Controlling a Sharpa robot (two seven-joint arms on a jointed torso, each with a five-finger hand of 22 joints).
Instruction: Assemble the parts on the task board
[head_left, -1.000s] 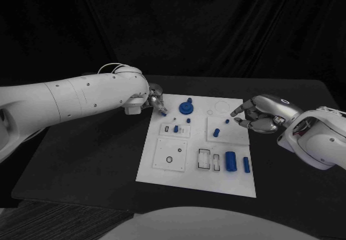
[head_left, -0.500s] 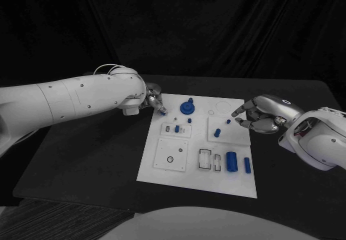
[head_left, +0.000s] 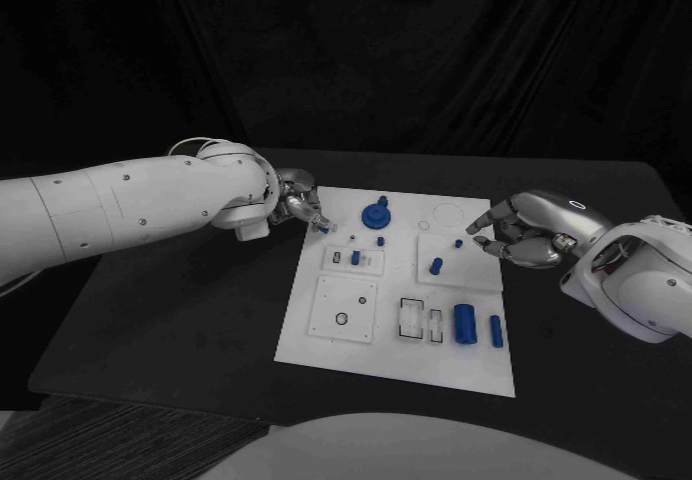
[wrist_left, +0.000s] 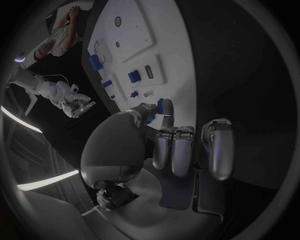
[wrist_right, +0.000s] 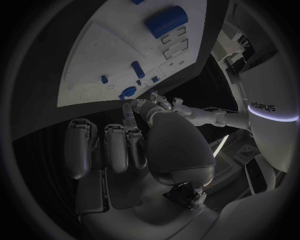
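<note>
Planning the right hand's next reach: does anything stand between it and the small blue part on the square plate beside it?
Nothing visible does. The right hand hovers at the task board's right edge, and the small blue part lies just beyond its fingertips, bare board between.

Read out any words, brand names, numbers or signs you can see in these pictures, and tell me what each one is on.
"sharpa": on the robot's white body seen past the right hand in the right wrist view, just above a glowing ring.
No words or numbers can be read on the task board or its blue parts.
</note>
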